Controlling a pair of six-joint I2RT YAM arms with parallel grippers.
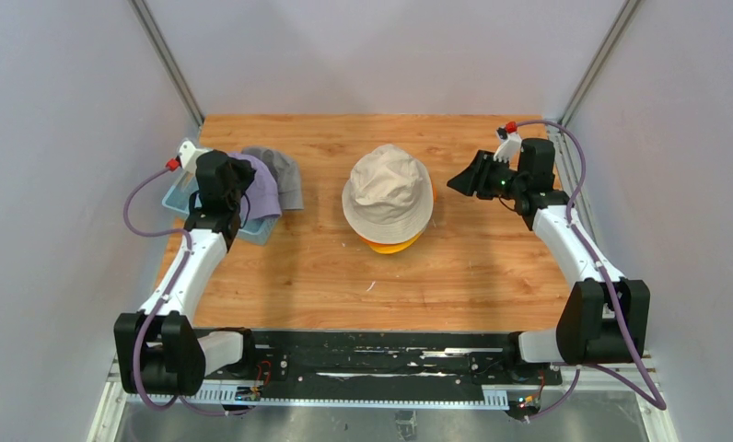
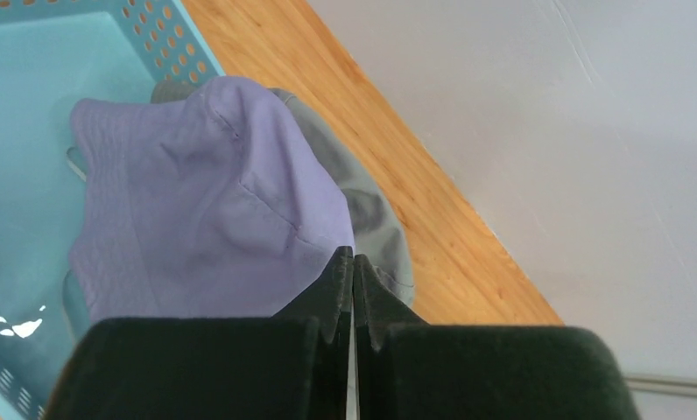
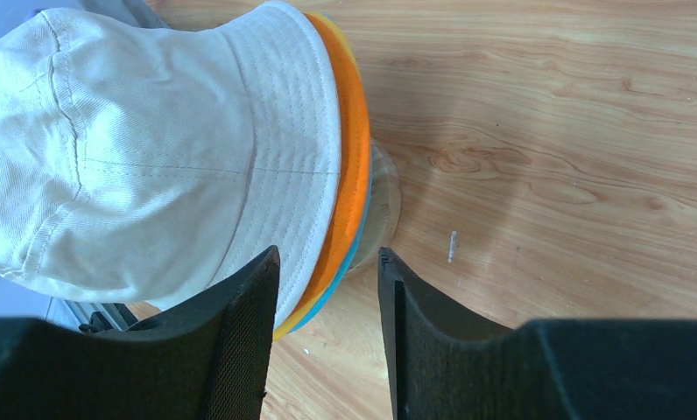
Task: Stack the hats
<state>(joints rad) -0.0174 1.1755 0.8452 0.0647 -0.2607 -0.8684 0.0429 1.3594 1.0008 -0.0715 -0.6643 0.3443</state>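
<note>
The beige hat (image 1: 388,189) tops a stack at the table's middle. The orange hat (image 3: 354,157), yellow hat (image 3: 288,327) and teal hat (image 3: 323,305) show as rims under the beige hat (image 3: 152,149). The lavender hat (image 1: 263,189) lies over the basket's edge, on the grey hat (image 1: 287,175). My left gripper (image 1: 223,193) is above them. In the left wrist view its gripper (image 2: 354,255) is shut, with its tips at the edge of the lavender hat (image 2: 196,201), beside the grey hat (image 2: 371,210). My right gripper (image 1: 464,180) is open and empty to the right of the stack, and it also shows in the right wrist view (image 3: 327,254).
The light blue basket (image 1: 180,198) stands at the table's left edge and also shows in the left wrist view (image 2: 21,131). The clear stand's base (image 3: 384,201) shows under the stack. Grey walls close in the back and sides.
</note>
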